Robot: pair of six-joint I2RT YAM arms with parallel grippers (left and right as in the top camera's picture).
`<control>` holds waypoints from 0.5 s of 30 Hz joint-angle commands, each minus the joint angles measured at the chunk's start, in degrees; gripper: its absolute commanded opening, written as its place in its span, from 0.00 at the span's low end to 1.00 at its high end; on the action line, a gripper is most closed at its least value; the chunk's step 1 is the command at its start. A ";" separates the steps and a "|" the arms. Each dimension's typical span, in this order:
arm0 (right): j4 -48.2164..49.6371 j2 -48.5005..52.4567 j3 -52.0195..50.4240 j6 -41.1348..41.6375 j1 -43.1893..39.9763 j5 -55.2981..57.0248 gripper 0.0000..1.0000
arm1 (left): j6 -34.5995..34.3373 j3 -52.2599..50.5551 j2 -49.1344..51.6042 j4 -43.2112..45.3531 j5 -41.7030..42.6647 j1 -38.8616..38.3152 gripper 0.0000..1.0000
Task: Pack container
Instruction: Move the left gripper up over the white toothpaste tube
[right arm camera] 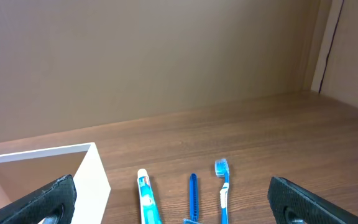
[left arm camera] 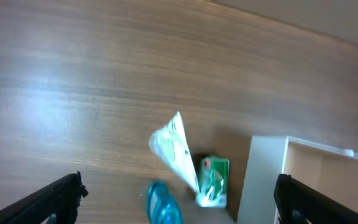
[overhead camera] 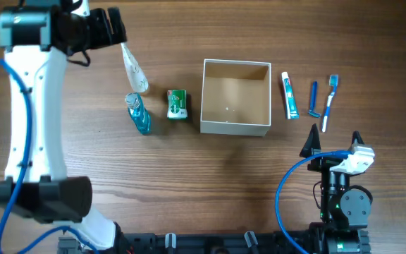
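The container (overhead camera: 235, 128), a square white box with a brown inside, stands open and empty at mid-table; it also shows in the left wrist view (left arm camera: 266, 180) and in the right wrist view (right arm camera: 95, 180). Left of it lie a green packet (overhead camera: 177, 104), a blue bottle (overhead camera: 138, 114) and a white tube (overhead camera: 134, 67). Right of it lie a toothpaste tube (overhead camera: 290, 95), a blue razor (overhead camera: 314, 99) and a toothbrush (overhead camera: 329, 102). My left gripper (overhead camera: 116, 28) is open and empty, up and left of the white tube (left arm camera: 176, 149). My right gripper (overhead camera: 333, 142) is open and empty, short of the toothbrush (right arm camera: 224, 186).
The left arm's white body (overhead camera: 30, 106) runs down the left side of the table. The right arm's base (overhead camera: 340, 201) and blue cable (overhead camera: 287, 183) sit at the front right. The wooden table (overhead camera: 189, 183) is bare along the front.
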 commanded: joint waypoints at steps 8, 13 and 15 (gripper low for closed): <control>0.07 -0.61 -0.09 1.03 -0.09 -0.26 1.00 | -9.11 1.36 6.62 1.44 -2.16 -3.72 1.00; 0.04 -0.61 -0.09 1.03 -0.09 -0.26 1.00 | -12.02 1.36 10.58 0.98 -2.16 -1.90 1.00; 0.07 -0.61 -0.09 1.03 -0.09 -0.26 1.00 | -11.93 1.36 11.74 0.31 -2.21 -1.01 1.00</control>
